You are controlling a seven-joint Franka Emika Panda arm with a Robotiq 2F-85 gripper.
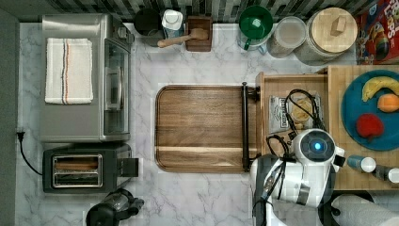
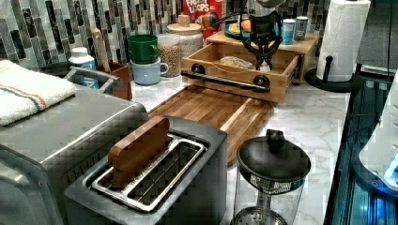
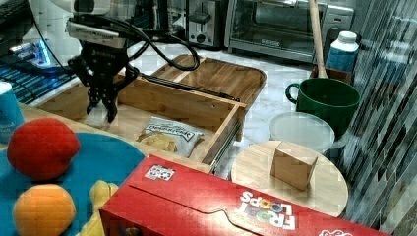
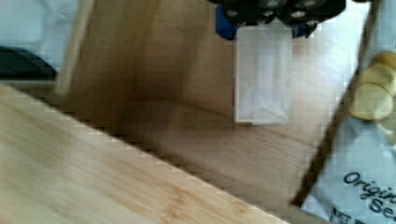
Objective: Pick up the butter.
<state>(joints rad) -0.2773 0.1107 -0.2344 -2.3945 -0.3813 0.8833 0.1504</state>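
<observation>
Wrist view: the butter (image 4: 263, 74) lies flat on the drawer floor (image 4: 187, 116), in the upper middle of the frame, its near end tucked under the gripper (image 4: 279, 11). It is a slim, pale, wrapped stick. Just beside it, in the right part of the frame, lies the chip bag (image 4: 362, 158), apart from the stick. The drawer wall (image 4: 93, 177) crosses the lower left of the frame.

Whether the fingers are parted or closed cannot be told; nothing appears to be held.

Judged handling: light, firm but easily dented, with a slick wrapper. Grip across the narrow width near mid-length, using moderate force.

Right view: the gripper (image 3: 102, 104) hangs over the open drawer (image 3: 196, 105), in the upper left of the frame.
</observation>
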